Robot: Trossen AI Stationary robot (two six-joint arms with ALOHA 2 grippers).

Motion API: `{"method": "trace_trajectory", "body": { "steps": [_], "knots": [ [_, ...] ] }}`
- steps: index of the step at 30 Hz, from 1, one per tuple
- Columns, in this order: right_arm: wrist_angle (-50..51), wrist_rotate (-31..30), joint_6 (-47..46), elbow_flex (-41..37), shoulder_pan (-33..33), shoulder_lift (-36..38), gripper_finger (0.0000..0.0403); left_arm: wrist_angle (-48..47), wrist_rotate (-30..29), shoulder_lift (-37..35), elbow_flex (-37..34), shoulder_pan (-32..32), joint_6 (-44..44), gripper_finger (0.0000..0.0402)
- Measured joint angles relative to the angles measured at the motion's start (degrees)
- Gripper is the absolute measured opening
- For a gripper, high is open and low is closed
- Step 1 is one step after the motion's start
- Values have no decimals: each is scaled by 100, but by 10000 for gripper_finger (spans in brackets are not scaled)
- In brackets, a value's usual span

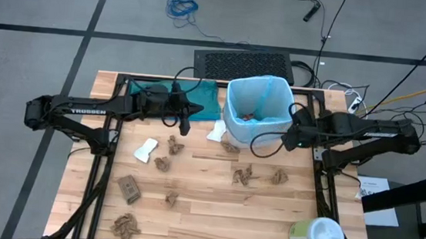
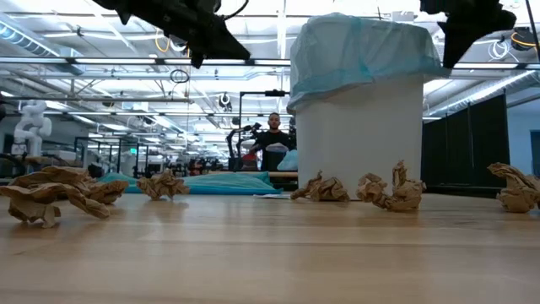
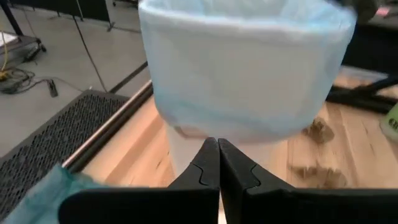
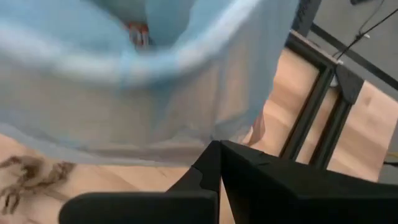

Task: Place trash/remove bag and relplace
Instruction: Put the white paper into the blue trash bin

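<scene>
- Lettering "TROSSEN" reads on the left arm (image 1: 82, 110).
- Left tool (image 1: 185, 125) hangs clenched and empty beside the bin (image 1: 254, 137).
- Right tool (image 1: 292, 134) is clenched, empty, at the bin's other side.
- Bag (image 1: 258, 100) lines the bin.
- Trash (image 1: 243, 175) is scattered over the surface (image 1: 212, 212).

Brown wads (image 1: 243, 175) litter table (image 1: 212, 220) beside lined bin (image 1: 256, 108).

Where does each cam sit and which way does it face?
High: overhead, straight down; both arms, bin, paper wads.
Low: table height, level across the table; arms at the top.
Left wrist: behind the shut left end effector, facing the bin.
Right wrist: behind the shut right end effector, facing the blue bag.
Shared: all show the bagged bin.
</scene>
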State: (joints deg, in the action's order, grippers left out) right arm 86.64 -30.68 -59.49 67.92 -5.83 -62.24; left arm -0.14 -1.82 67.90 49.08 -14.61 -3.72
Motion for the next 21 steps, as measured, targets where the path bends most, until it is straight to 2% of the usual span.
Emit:
{"method": "trace_trajectory", "body": {
  "steps": [6, 11, 17, 21],
  "knots": [
    [-19, 84, -409, -46, -494, 16, 0, -965, 46, 2, 0, 2, -30, 0],
    [-31, 61, -493, -46, -835, 21, 0, -1663, 763, 3, 0, 54, -3, 0],
    [-47, 55, -544, -41, -990, 20, 0, -1813, 581, 276, 1, 433, 797, 3],
    [-47, 53, -543, -41, -1007, 20, 0, -1821, 172, 699, 2, 681, 1387, 29]
  ]
}}
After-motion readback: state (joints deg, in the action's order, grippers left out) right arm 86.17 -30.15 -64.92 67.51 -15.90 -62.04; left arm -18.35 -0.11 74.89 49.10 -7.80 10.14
